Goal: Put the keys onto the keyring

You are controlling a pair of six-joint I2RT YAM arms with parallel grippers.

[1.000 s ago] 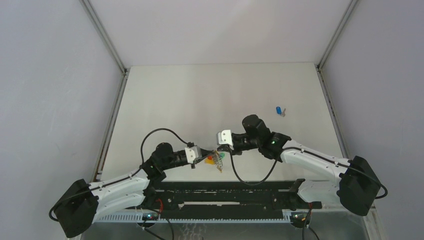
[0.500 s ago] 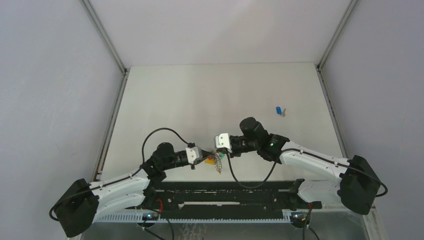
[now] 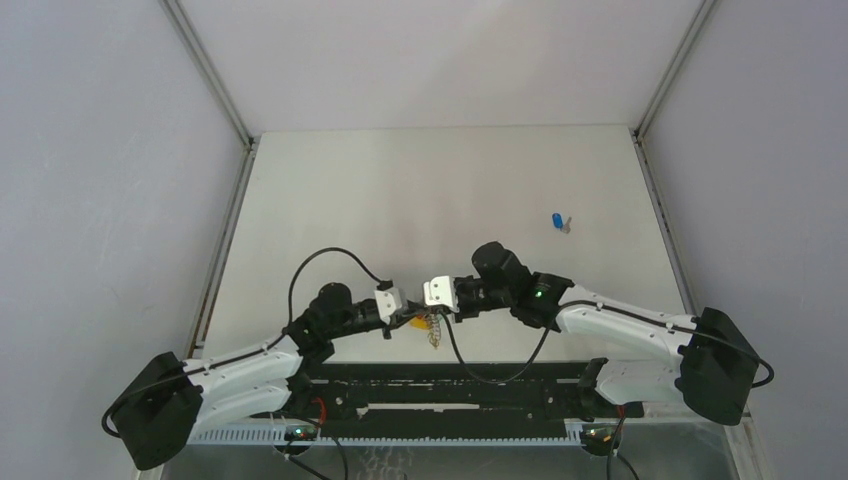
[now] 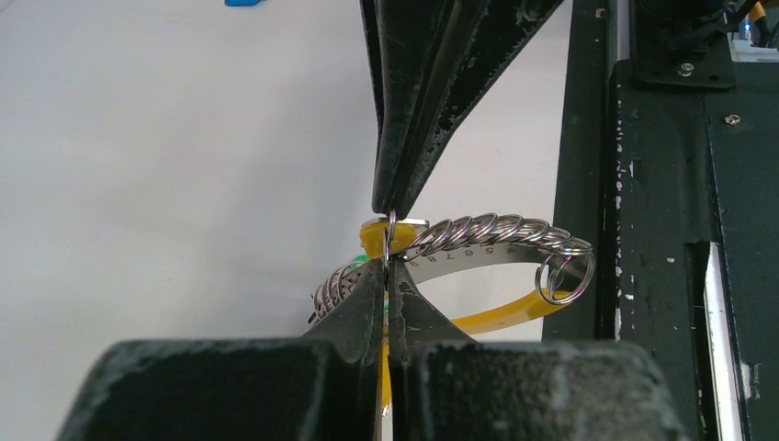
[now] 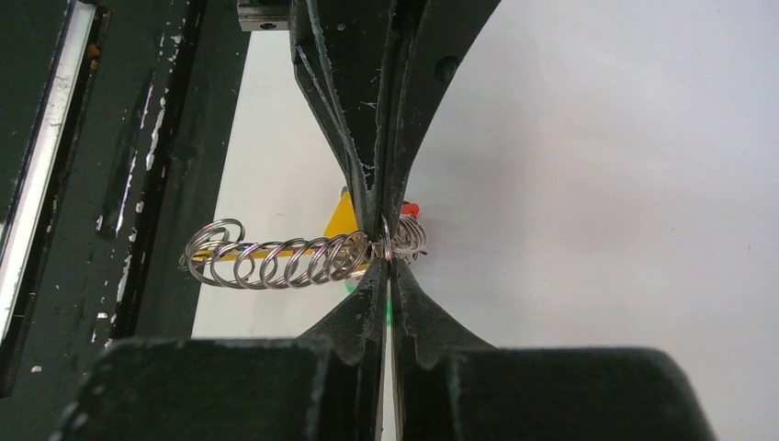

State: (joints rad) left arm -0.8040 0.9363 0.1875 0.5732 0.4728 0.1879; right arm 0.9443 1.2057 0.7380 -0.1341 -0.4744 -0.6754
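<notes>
Pale table (image 3: 420, 180), both arms reaching in from the near edge. Left arm (image 3: 250, 362) lying low and angled toward the right; right arm (image 3: 620, 325) lying low and angled toward the left. Wrists about level, tips meeting nose to nose near the middle of the near side.

Left gripper (image 4: 388, 276) clenched, fingers (image 4: 360, 308) pressed together on the thin wire of the keyring (image 3: 432, 326). Right gripper (image 5: 386, 268) clenched on the same wire from the opposite side, fingers (image 5: 363, 308) shut with no gap. Keyring pinched between the two sets of tips. String of small linked rings (image 4: 496, 230) trailing off sideways toward the black rail (image 4: 671, 184) at the near edge. Coloured caps bunched at the pinch: yellow cap (image 4: 374, 237), red cap (image 5: 411, 209).

Blue key (image 3: 557, 220) lying on the table toward the far right, well apart from both grippers.
</notes>
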